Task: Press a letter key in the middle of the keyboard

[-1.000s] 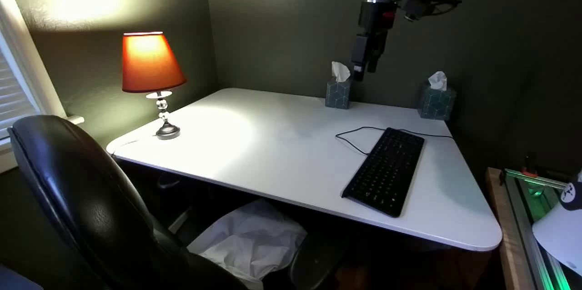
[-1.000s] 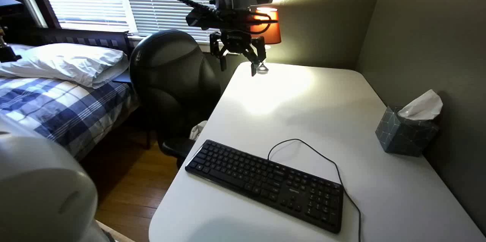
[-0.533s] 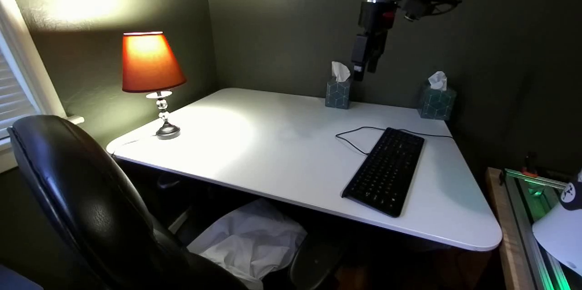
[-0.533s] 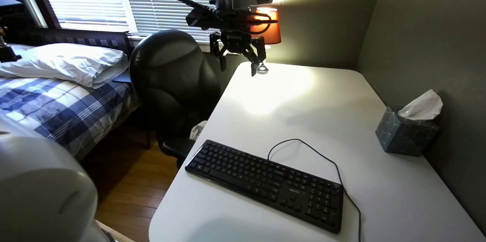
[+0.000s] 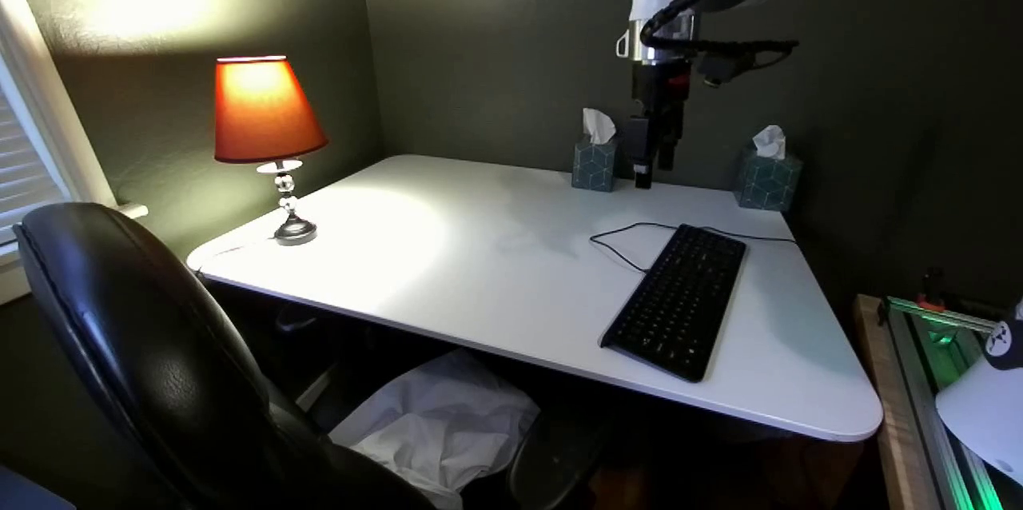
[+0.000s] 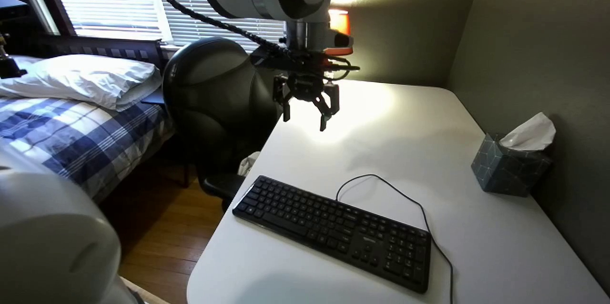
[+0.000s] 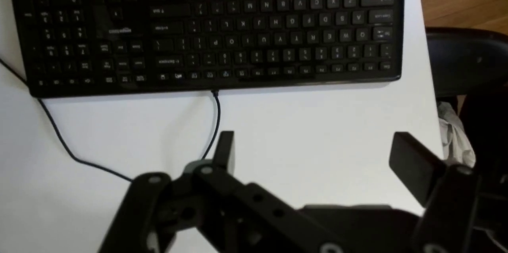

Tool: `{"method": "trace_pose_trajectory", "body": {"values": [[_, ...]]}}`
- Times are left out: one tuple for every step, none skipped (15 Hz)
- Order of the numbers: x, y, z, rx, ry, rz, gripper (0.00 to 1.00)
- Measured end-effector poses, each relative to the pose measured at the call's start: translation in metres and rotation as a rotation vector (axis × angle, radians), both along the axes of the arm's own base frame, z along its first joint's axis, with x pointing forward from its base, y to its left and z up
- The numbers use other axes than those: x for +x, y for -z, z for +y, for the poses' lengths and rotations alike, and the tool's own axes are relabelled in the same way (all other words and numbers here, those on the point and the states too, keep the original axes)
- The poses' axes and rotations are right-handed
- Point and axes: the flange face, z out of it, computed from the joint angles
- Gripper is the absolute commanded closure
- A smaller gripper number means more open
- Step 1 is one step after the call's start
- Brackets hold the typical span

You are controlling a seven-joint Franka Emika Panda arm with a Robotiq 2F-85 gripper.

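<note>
Your gripper (image 7: 315,148) hangs over the desk (image 7: 317,116), well apart from the keyboard (image 7: 210,27), its jaws spread wide with nothing between them. In the wrist view the keyboard lies flat on the desk, stretching from 10 round to 1 o'clock of the gripper, the G key (image 7: 292,21) just short of 12. You'll want the jaws together first, so you meet one key, not two. Then move toward 12, come down straight and slow over G, stop once the key gives, and lift. Count one keyboard, one cable (image 7: 219,112) and one desk. In an exterior view, from the desk's middle, one lamp (image 5: 270,130) sits at 10 o'clock, two tissue boxes (image 5: 593,168) at 1 and 2. One chair (image 6: 217,99), one bed (image 6: 90,137) too.
</note>
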Motion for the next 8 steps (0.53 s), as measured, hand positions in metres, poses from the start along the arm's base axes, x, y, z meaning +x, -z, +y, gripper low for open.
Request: {"method": "trace_pose_trajectory", "body": {"values": [[-0.001, 0.011, -0.004, 0.003, 0.006, 0.027, 0.0], [-0.002, 0.022, -0.008, 0.007, 0.011, 0.056, 0.0], [-0.003, 0.032, -0.011, 0.01, 0.015, 0.086, 0.0], [-0.005, 0.042, -0.013, 0.014, 0.019, 0.115, 0.0], [-0.007, 0.051, -0.016, 0.016, 0.02, 0.145, 0.0], [-0.009, 0.06, -0.018, 0.017, 0.02, 0.172, 0.0], [-0.011, 0.068, -0.02, 0.016, 0.019, 0.2, 0.0], [-0.013, 0.076, -0.022, 0.013, 0.018, 0.224, 0.0]]}}
